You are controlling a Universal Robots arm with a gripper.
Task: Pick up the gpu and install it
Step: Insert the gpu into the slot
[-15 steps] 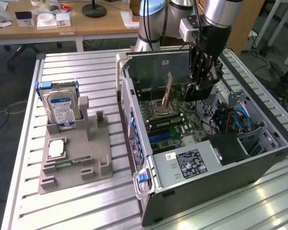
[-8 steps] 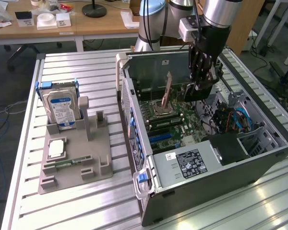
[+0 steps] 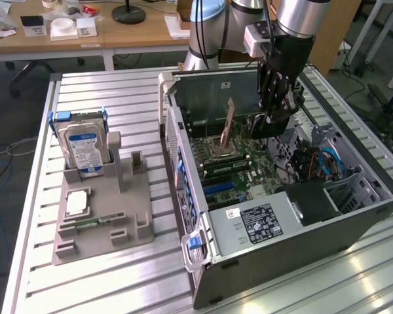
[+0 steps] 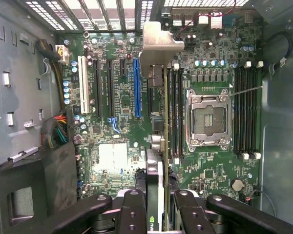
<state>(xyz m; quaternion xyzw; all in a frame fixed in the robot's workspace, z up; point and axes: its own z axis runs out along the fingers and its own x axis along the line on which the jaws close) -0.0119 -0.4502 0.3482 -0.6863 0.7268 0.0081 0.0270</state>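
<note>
The gpu (image 4: 155, 178) is found inside the computer case (image 3: 281, 229), which lies open on its side on the slatted table (image 3: 105, 98). The card is pinched by the gripper (image 4: 158, 209), one black finger (image 4: 132, 207) pressed against each of its faces. It is held on edge above the motherboard (image 4: 117, 156) on the case floor. In the wrist view it is seen as a thin line. Its silver end bracket (image 4: 158, 41) is turned toward the vented wall of the case, and the black cooler face is gripped at the other end. Whether the lower edge of the card touches the board cannot be told.

In the exterior view, the gripper (image 3: 270, 124) is seen lowered into the middle of the case from above, and the bracket (image 3: 228, 127) is seen upright near the meshed case wall. A long blue slot (image 4: 136, 87) and an open CPU socket (image 4: 208, 119) are seen bare on the board inside the case. A bundle of coloured cables (image 3: 314, 163) is seen at the case end away from the meshed wall.

Outside the case, beside its meshed wall, a grey holder (image 3: 101, 226) is set on the table. A silver hard drive (image 3: 85, 149) with a blue-white label is stood upright in the holder, and a narrow green memory stick (image 3: 98, 222) is laid in it.
</note>
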